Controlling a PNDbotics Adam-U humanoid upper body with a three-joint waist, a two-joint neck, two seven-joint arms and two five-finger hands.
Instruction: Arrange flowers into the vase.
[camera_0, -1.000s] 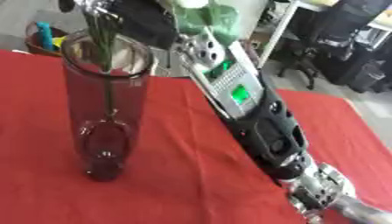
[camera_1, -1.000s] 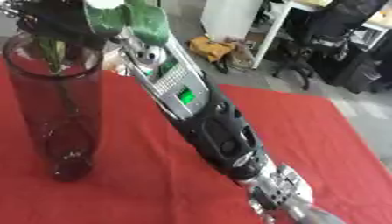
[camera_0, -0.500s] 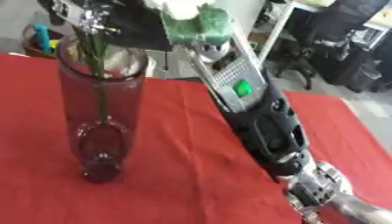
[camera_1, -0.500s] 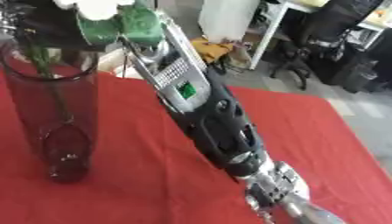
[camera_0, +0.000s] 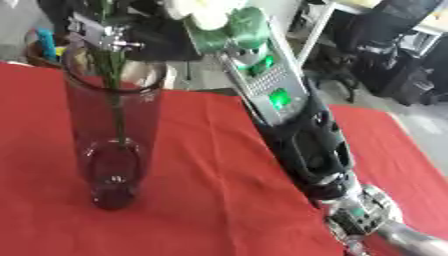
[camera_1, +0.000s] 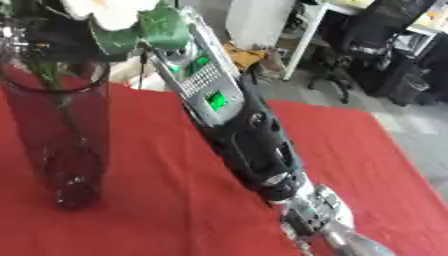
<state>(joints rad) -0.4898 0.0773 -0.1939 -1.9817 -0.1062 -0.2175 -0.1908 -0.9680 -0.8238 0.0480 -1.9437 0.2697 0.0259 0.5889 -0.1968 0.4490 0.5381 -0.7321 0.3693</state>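
**Flower stem inside the glass vase, right arm reaching over it**

Nearest to the camera, the right arm (camera_0: 302, 145) enters from the lower right corner with its silver joint, then goes up and to the left across the red tablecloth (camera_0: 201, 200). Its black forearm has a grey panel with a small green lit square; no writing can be read on it.

Left of the arm stands the vase (camera_0: 112, 140), a tall cylinder of dark tinted glass, upright on the cloth. A green stem (camera_0: 114, 105) goes down inside the vase and comes out above its rim.

Above the vase, at the top of the picture, the right hand (camera_0: 96, 32) shows only as metal parts near the stem; it is blurred, so I cannot tell if its fingers are closed on the stem or apart. Beside it are a white flower (camera_1: 109, 12) and green leaves (camera_0: 232, 30), lying over the upper end of the forearm.

Beyond the table there are black office chairs (camera_0: 394, 45) and a white desk leg (camera_0: 319, 25).
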